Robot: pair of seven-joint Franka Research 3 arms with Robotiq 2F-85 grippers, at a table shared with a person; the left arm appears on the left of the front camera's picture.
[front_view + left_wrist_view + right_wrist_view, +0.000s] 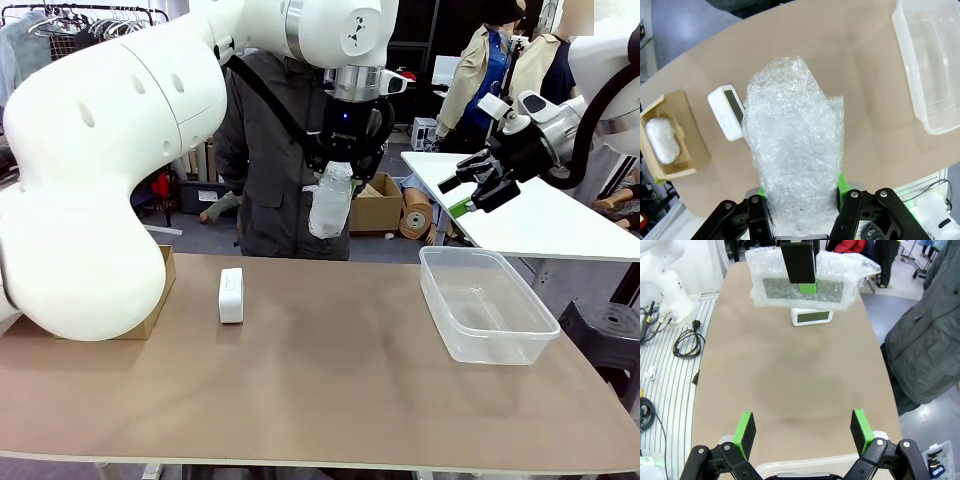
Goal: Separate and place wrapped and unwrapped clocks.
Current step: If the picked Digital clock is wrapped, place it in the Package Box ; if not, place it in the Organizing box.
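At the far left we see a brown cardboard box [158, 290]. From the front its inside is hidden, but the left wrist view looks in on a white clock bundled in crinkly wrap [662, 139]. Just right of the box, the bare smooth white clock [231, 295] stands on the tan table [330, 390]. Over the middle, the left gripper [340, 165] is clenched on a second bubble-wrapped clock [329, 200], held in the air. The right wrist view shows its grey face through the bubbles. At the right sits a clear rectangular plastic tub [488, 305]. The right gripper [482, 185] hangs near it, jaws released.
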